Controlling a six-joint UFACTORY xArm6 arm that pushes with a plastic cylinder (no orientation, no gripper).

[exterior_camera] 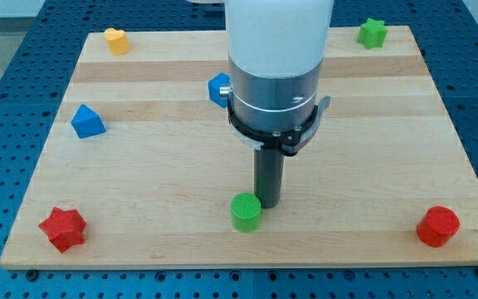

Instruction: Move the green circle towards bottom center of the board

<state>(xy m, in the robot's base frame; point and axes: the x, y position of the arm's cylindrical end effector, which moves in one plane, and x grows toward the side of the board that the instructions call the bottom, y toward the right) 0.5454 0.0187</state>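
My tip touches the green circle from behind, angled to nudge it toward the worktop's bottom edge; there's no hand.

Arm upright, my tip on the board.

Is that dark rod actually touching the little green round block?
Touching, it seems: in the camera view my tip sits against the green circle's upper right edge, no board showing between.

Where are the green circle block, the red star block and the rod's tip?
green circle block (246, 211), camera view, on its flat top face
red star block (62, 228), camera view, on its top face
my tip (268, 203), camera view, the rod's very end
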